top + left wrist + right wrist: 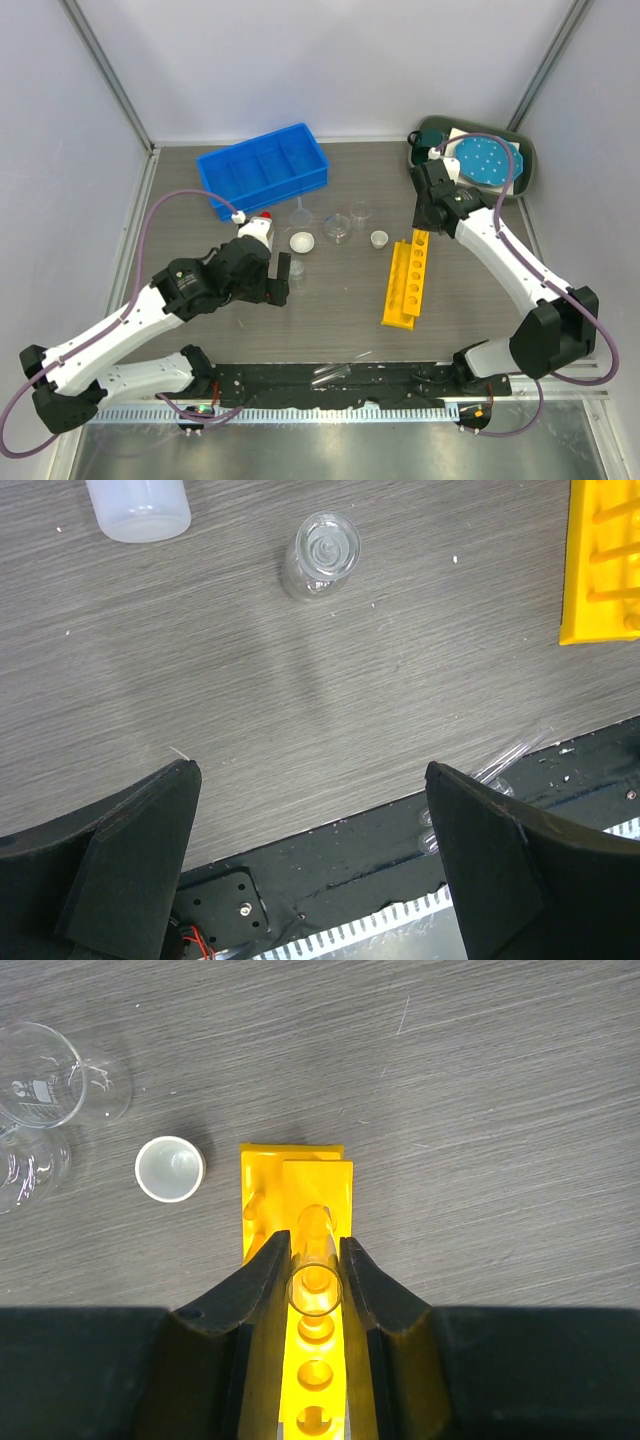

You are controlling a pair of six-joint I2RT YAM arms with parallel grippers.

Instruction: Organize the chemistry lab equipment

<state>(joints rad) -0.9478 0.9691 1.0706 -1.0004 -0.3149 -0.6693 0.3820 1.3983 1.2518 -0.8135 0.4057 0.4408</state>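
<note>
My right gripper (421, 240) (313, 1250) is shut on a clear test tube (315, 1295), held upright over the far-end holes of the yellow tube rack (407, 282) (315, 1175). My left gripper (283, 272) (310, 772) is open and empty, high over the table next to a small clear beaker (298, 272) (322, 550). The white squeeze bottle (257, 231) (138, 508) with a red nozzle stands just behind it. A funnel (300, 212), two clear beakers (338, 228) (40, 1085) and two white dishes (302, 242) (379, 238) (170, 1168) stand mid-table.
A blue divided bin (262, 165) sits at the back left. A green tray (528, 165) at the back right holds the blue dotted plate (485, 160) and a teal mug (428, 137). Loose test tubes (335, 370) (510, 760) lie on the black mat at the near edge.
</note>
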